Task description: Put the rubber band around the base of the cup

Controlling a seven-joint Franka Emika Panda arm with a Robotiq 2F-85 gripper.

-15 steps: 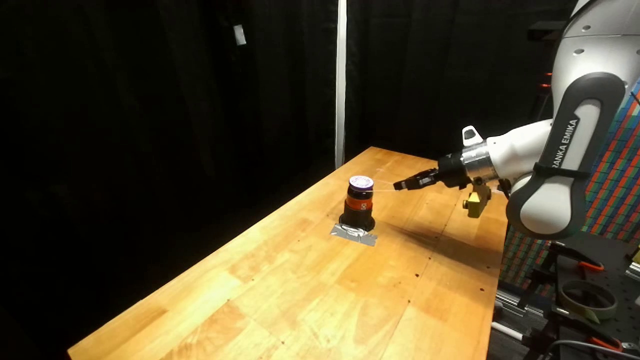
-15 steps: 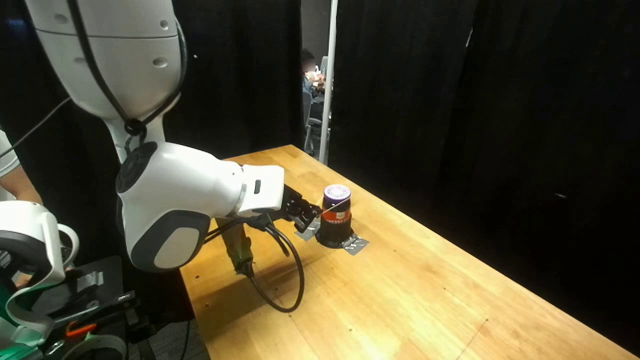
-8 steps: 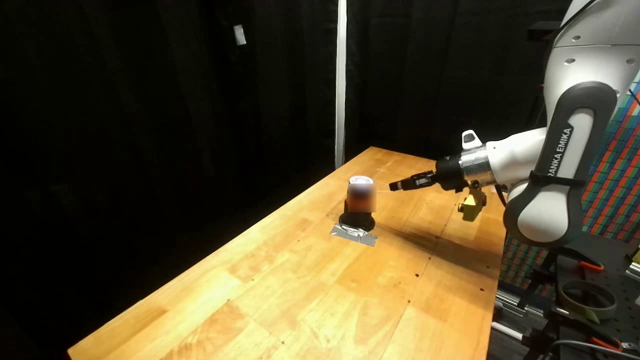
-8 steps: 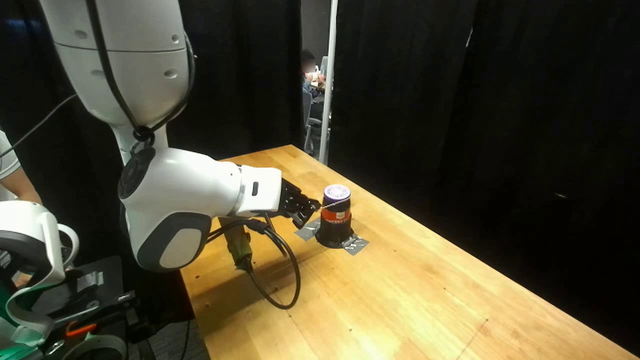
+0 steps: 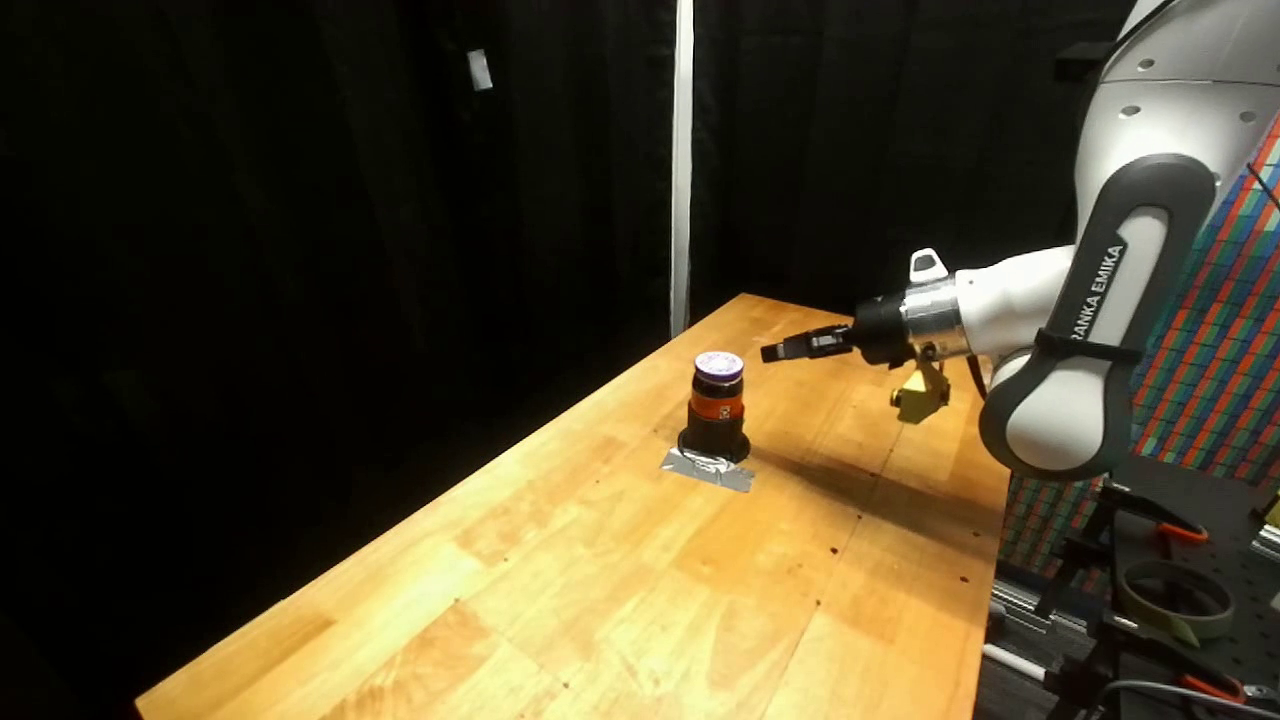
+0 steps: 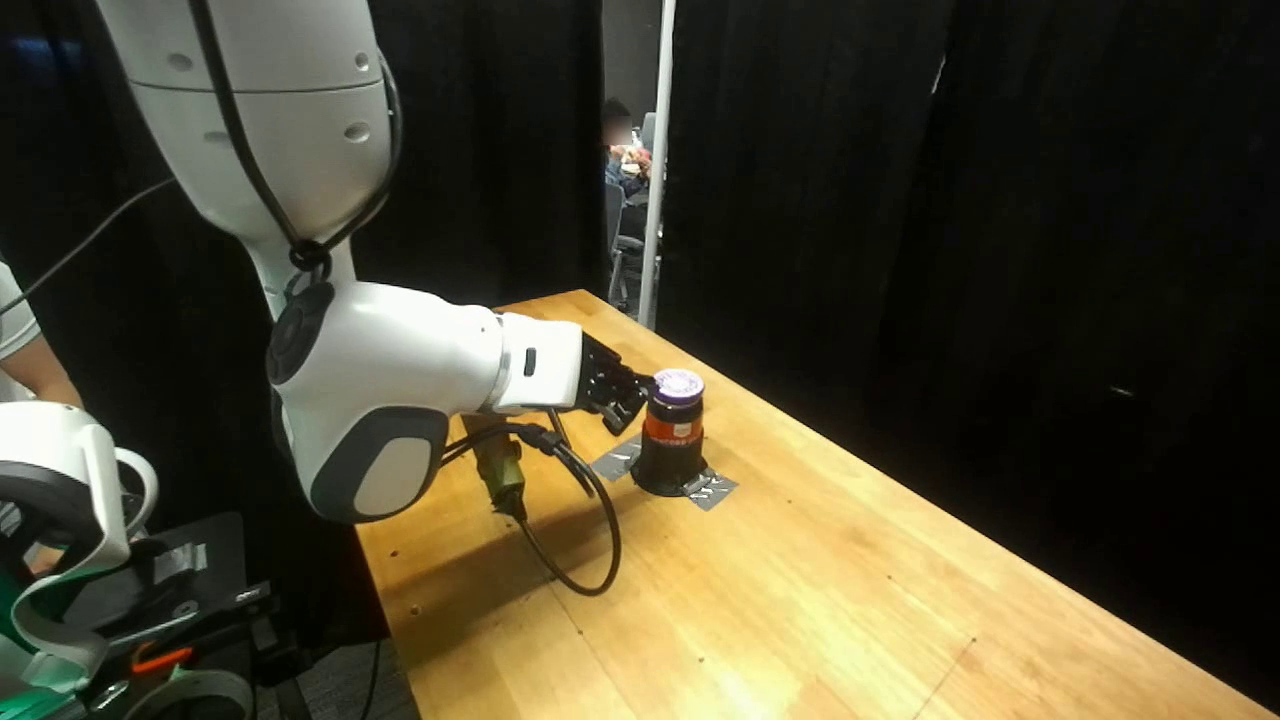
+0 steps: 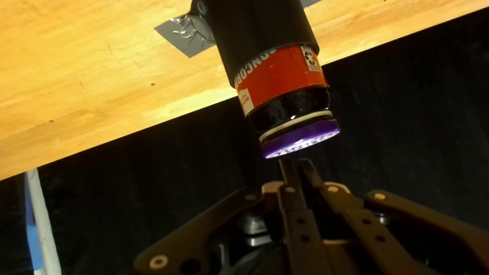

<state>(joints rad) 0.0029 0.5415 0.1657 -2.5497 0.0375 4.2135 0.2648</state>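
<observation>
The cup (image 5: 717, 407), a dark jar with an orange-red stripe and purple lid, stands upright in a black holder in both exterior views (image 6: 672, 432). It shows large in the wrist view (image 7: 282, 74). The pale rubber band (image 7: 296, 121) loops around its neck, just under the lid, well above the base. The band is too thin to make out in the exterior views. My gripper (image 7: 295, 162) is slightly open and empty, with a narrow gap between its fingertips. In the exterior views the gripper (image 5: 768, 353) is close beside the lid at about its height (image 6: 632, 404).
Silver-grey tape (image 5: 708, 472) lies at the holder's foot on the wooden table (image 5: 640, 600). Black curtains and a pale pole (image 5: 682, 170) stand behind the table edge. A cable (image 6: 608, 530) hangs in a loop under the wrist. A side stand with a tape roll (image 5: 1178, 600) is beside the table.
The rubber band was stretched from the cup to my gripper; it is now let go and sits around the cup's neck. My gripper has moved slightly up and closer to the cup.
</observation>
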